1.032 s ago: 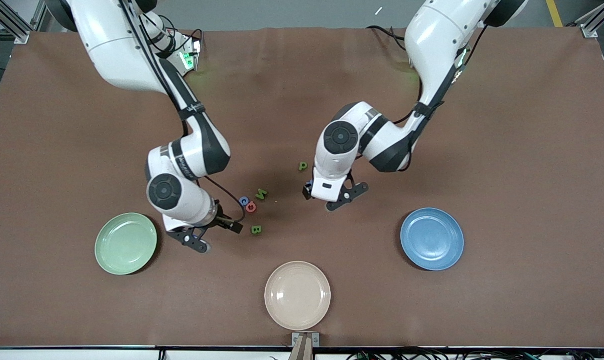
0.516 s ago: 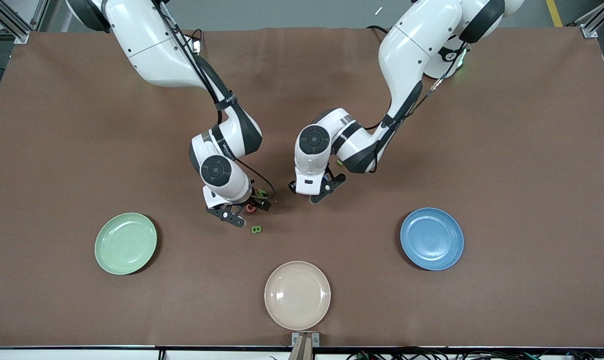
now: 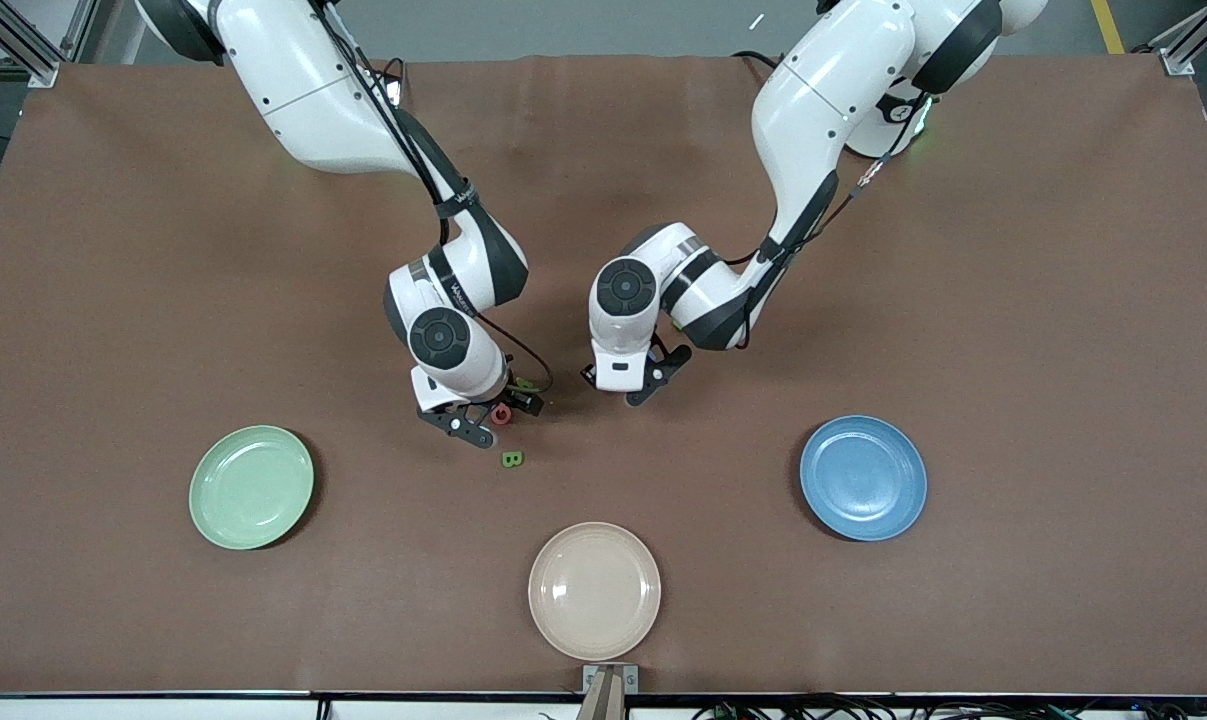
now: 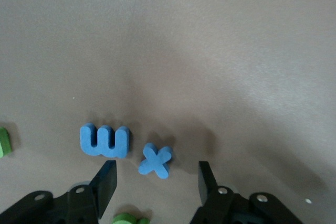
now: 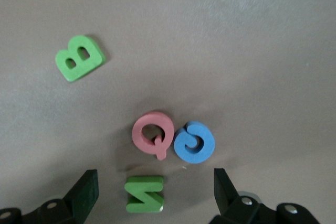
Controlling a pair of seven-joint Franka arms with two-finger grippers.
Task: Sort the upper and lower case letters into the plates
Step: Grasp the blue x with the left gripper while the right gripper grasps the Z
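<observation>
We see both arms reaching to mid-tabletop. The right claw hangs low over a cluster of letters, its fingers spread wide apart with nothing between them: a red Q touching a blue G, a green N just beside them, and a green B apart, nearer the front camera. The left claw hangs over a blue x, fingers apart on either side without touching it; a blue w lies just beside the x, and parts of two green letters show at the view's edges. The green plate lies toward the right arm's end, the blue plate toward the left arm's, the beige plate between them, nearest the camera. No letter lies in any plate.
</observation>
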